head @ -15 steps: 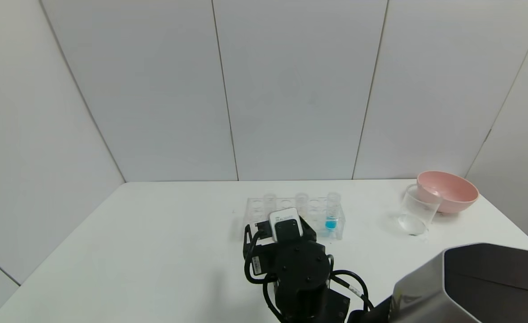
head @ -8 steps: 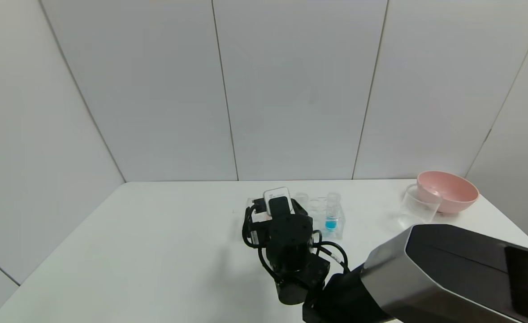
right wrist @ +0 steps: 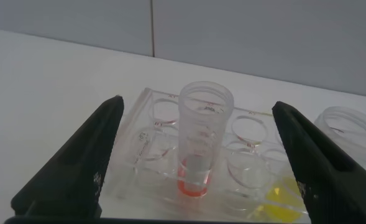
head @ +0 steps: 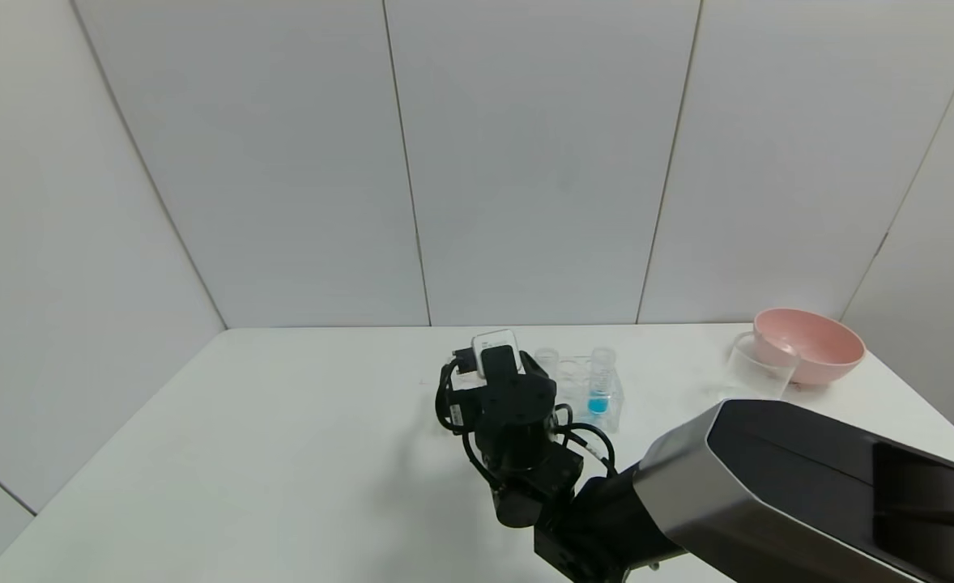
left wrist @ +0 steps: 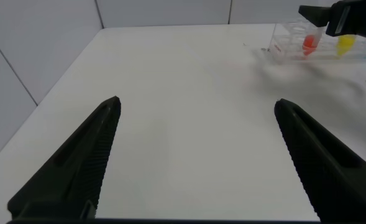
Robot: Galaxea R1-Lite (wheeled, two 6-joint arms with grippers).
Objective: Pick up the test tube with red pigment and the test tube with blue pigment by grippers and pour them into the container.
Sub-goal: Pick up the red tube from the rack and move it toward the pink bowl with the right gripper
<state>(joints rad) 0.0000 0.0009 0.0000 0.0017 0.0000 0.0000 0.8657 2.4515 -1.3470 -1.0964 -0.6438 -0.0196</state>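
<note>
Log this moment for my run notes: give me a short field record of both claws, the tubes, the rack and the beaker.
right claw: open, fingers on either side of the test tube with red pigment, not closed on it
left claw: open, over bare table, away from the rack
red tube: upright in the clear rack
test tube with blue pigment: upright in the rack
yellow tube: in the rack between red and blue
container: standing beside the pink bowl
</note>
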